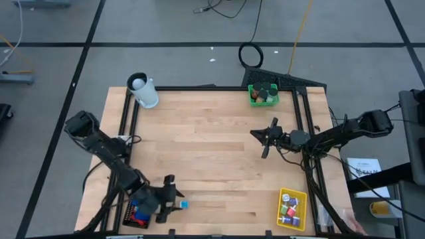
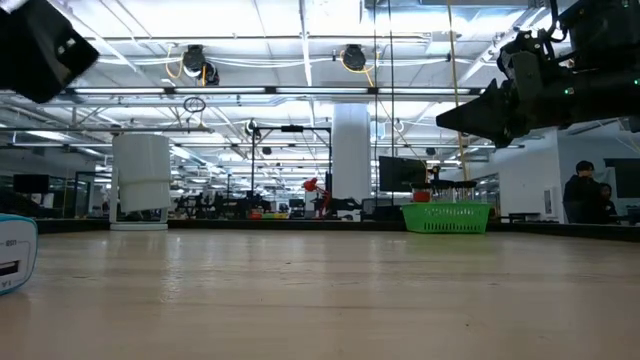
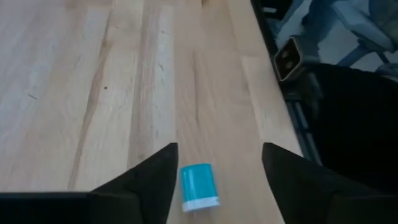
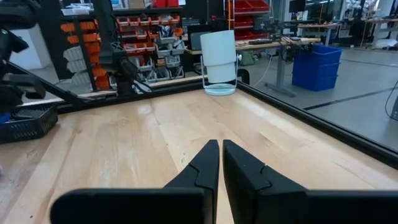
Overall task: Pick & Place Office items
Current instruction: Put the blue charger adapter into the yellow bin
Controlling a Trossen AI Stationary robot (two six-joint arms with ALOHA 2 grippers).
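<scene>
A teal block with a white end lies flat on the wooden table near its front left. It also shows as a small teal piece from above and at the low view's left edge. My left gripper is open and slants down over it. One finger stands on either side of the block, and neither touches it. My right gripper is shut and empty. It hangs level above the table's right middle.
A black mesh tray with red and blue pieces sits just behind my left gripper at the front left. A yellow tray with several pieces is front right, a green tray far right, and a white cup far left.
</scene>
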